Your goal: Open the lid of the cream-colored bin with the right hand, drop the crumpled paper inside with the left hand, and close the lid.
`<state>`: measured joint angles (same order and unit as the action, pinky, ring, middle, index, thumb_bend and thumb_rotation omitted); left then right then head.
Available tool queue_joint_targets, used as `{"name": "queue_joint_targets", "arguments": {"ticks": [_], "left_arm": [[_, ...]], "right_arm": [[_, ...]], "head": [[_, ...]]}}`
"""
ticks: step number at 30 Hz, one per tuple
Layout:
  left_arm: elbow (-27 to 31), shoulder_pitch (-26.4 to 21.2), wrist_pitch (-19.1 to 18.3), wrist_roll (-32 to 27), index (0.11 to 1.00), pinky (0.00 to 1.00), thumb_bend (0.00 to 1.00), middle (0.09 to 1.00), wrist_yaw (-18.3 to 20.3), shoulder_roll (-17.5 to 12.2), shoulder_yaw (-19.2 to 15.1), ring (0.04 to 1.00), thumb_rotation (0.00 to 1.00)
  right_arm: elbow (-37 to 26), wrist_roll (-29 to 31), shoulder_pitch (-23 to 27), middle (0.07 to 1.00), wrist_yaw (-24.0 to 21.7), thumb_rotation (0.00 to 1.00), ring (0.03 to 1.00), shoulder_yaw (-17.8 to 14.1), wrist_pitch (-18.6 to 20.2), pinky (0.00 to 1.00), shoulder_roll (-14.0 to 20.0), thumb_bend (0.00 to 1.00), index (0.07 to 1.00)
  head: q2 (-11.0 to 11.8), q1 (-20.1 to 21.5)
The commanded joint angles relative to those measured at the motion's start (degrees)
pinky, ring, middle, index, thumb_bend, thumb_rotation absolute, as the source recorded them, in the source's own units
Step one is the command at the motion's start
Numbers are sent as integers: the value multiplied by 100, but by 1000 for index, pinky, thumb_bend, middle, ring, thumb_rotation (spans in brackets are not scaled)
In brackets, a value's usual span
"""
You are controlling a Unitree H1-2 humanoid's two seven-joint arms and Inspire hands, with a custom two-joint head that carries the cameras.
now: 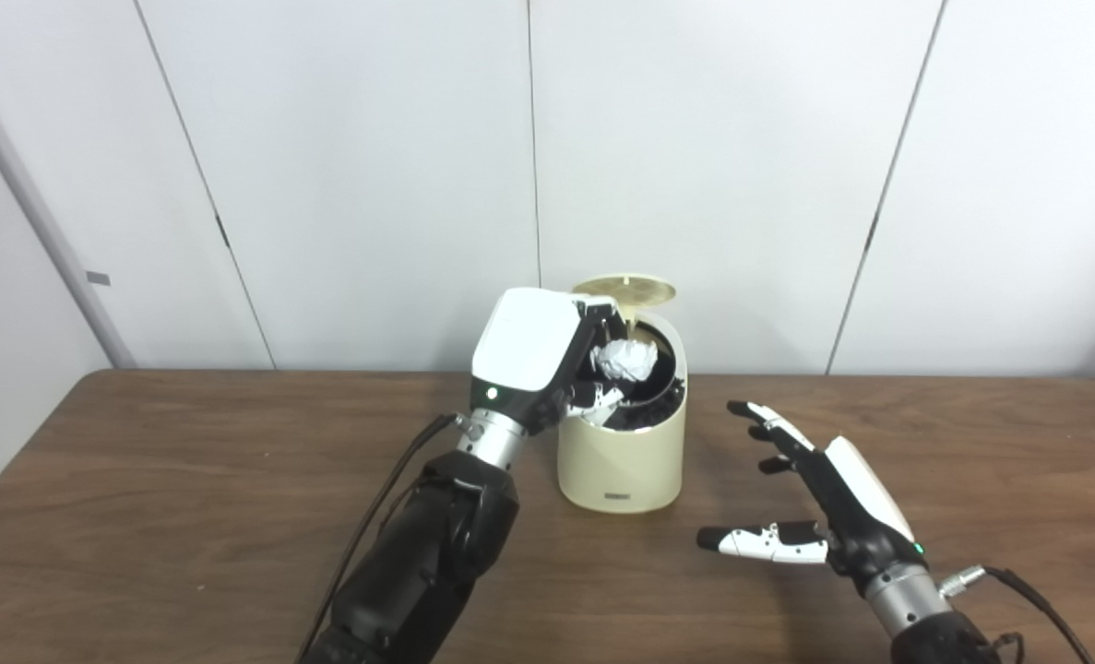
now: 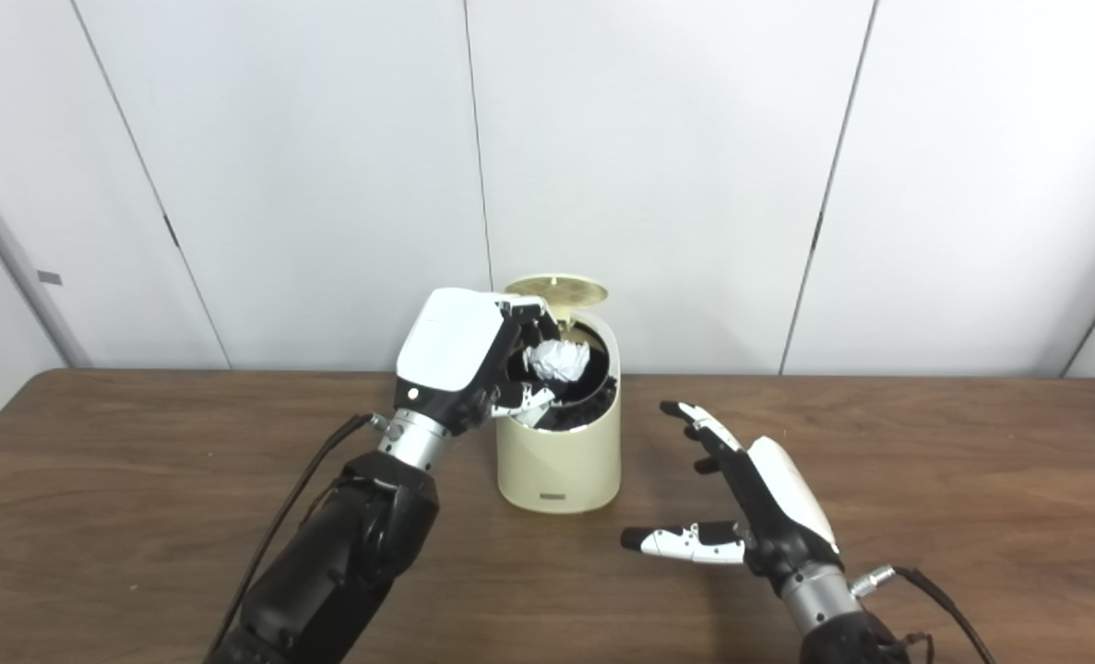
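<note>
Two steps remain: the left hand (image 1: 547, 360) grips the paper (image 1: 625, 360) over the open bin (image 1: 621, 461), so release comes next, while the right hand (image 1: 819, 512) waits open beside the bin to shut the lid (image 1: 625, 289).

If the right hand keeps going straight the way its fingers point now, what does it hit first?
The right hand is open, its fingers aimed up-left toward the cream-colored bin. Going straight on, it would probably meet the bin's right wall first, though depth is unclear and it might pass just behind it. Only bare table lies between.

left hand (image 1: 533, 355) fingers hidden by palm | crumpled paper (image 1: 624, 360) grip unclear
</note>
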<state>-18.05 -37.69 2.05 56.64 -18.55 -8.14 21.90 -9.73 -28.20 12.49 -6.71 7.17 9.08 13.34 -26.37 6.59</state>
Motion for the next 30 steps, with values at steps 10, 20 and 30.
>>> {"name": "queue_joint_targets", "arguments": {"ticks": [10, 20, 30], "left_arm": [[477, -214, -275, 181, 723, 542, 883, 684, 397, -177, 88, 621, 185], [682, -156, -340, 256, 720, 504, 875, 689, 438, -245, 101, 604, 205], [1432, 405, 218, -1102, 508, 422, 539, 552, 572, -179, -525, 512, 74]], "right_arm": [[-148, 48, 128, 930, 151, 322, 878, -73, -171, 734, 7, 742, 883], [-171, 62, 105, 932, 137, 290, 879, -62, -163, 732, 10, 732, 884], [-219, 16, 110, 929, 144, 311, 871, -65, -103, 717, -5, 737, 882]], "head": [[-20, -48], [-47, -85], [-63, -117]]}}
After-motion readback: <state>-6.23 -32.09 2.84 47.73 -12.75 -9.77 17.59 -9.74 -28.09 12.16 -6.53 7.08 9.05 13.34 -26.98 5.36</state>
